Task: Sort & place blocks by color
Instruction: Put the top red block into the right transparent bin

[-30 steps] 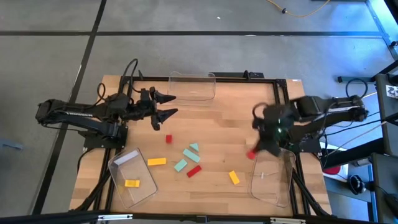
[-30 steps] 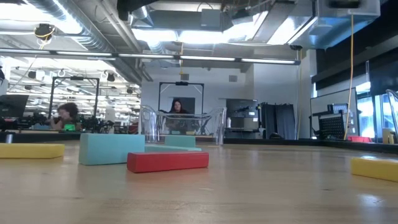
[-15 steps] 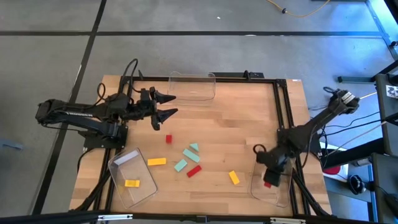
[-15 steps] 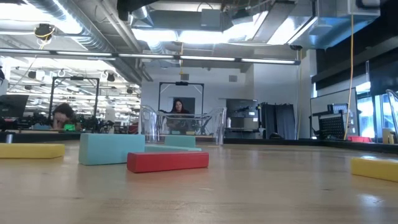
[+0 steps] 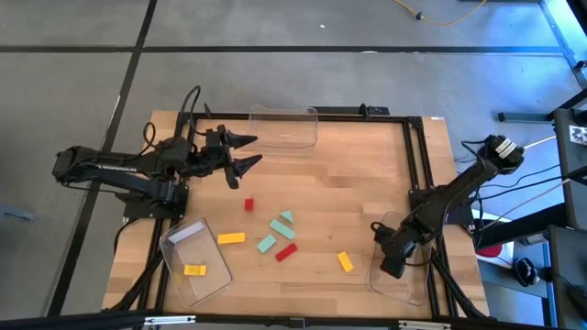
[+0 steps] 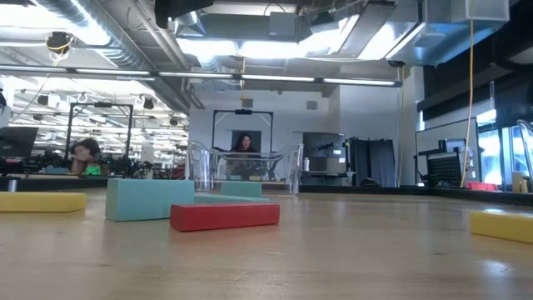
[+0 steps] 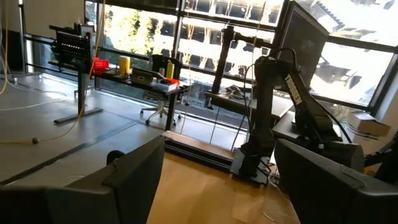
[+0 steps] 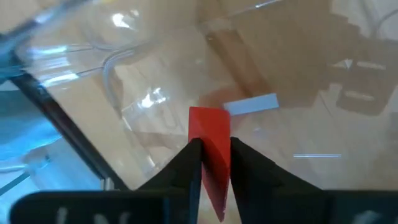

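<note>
- The wooden bench [image 5: 321,197] carries three clear plastic bins: one at the far edge [image 5: 284,126], one at the near left [image 5: 194,261] holding a yellow block [image 5: 193,270], one at the near right [image 5: 402,266].
- The left claw [image 5: 249,151] hovers near the far bin, fingers wide, holding nothing.
- The right claw [image 8: 211,163] reaches into the near-right bin, fingers narrow, gripping a red block [image 8: 210,140].
- Loose blocks lie mid-bench: a small red one [image 5: 248,204], three mint-green [image 5: 282,221], a red bar [image 5: 286,252], two yellow [image 5: 345,261].

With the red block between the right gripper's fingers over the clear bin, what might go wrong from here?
The red wedge-shaped block sits between the right gripper's narrow fingertips over the clear plastic bin at the table's right front. It may stick to a fingertip or drop tilted. The gripper hangs low inside the bin, so withdrawing could knock its wall. The left gripper waits, open, far off.
</note>
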`<action>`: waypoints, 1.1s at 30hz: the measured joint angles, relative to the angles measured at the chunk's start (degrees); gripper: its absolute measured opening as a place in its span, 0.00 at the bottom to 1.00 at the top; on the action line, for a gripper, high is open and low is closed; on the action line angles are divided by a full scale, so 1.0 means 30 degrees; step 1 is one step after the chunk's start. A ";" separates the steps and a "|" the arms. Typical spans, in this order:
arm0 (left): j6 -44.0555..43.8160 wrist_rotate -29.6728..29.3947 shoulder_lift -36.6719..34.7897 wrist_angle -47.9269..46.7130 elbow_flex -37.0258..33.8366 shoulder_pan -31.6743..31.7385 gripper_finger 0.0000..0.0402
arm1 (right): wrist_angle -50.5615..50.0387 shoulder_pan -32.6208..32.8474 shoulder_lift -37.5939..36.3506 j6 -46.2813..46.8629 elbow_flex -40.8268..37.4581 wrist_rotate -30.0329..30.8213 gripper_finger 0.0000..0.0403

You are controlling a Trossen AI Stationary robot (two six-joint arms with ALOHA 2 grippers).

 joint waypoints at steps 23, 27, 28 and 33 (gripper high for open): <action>-0.0153 0.0306 0.0000 0.0160 0.0000 0.0000 0.74 | -0.3304 0.0000 -0.2676 -0.0550 0.1770 -0.0997 0.61; -0.0619 0.0508 0.0000 0.0147 0.0000 0.0000 0.74 | -0.3110 0.0000 -0.2828 -0.0582 0.1770 -0.0766 0.63; -0.0737 0.0614 0.0000 0.0160 0.0000 0.0000 0.74 | -0.3066 0.0000 -0.2895 -0.0609 0.1770 -0.0747 0.63; -0.0954 0.0772 0.0000 0.0152 0.0000 0.0000 0.74 | -0.2321 0.0000 -0.3434 -0.1348 0.1770 -0.0797 0.63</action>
